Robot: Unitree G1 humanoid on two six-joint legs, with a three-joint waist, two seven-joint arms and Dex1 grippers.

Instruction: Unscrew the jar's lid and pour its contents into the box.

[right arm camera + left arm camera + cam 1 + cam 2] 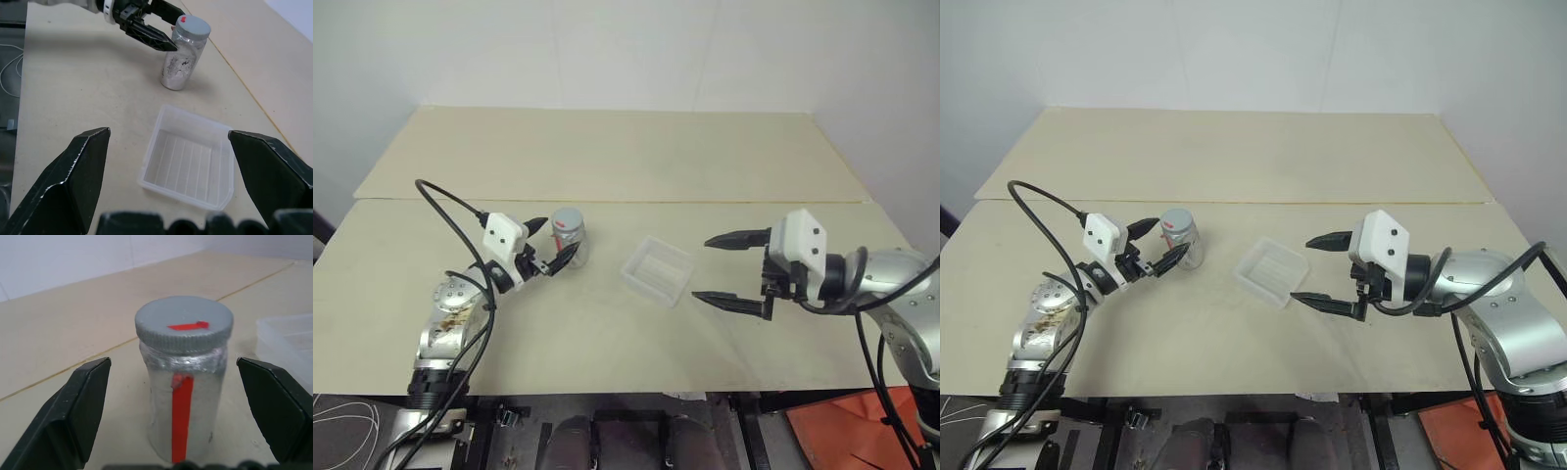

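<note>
Left tool (552,246) is wide open around the jar (570,238), not touching. Right tool (732,269) is wide open and empty by the box (657,270). The left wrist view shows red tape on the lid (184,324).

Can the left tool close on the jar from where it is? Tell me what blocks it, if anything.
Probably yes. The left tool is open, with a finger on either side of the jar, which stands upright with its lid on. Nothing sits between them; the box lies apart.

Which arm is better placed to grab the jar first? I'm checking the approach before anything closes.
The left. Its gripper is open with the jaws on either side of the upright jar, lid on. The right gripper hangs open beyond the box.
</note>
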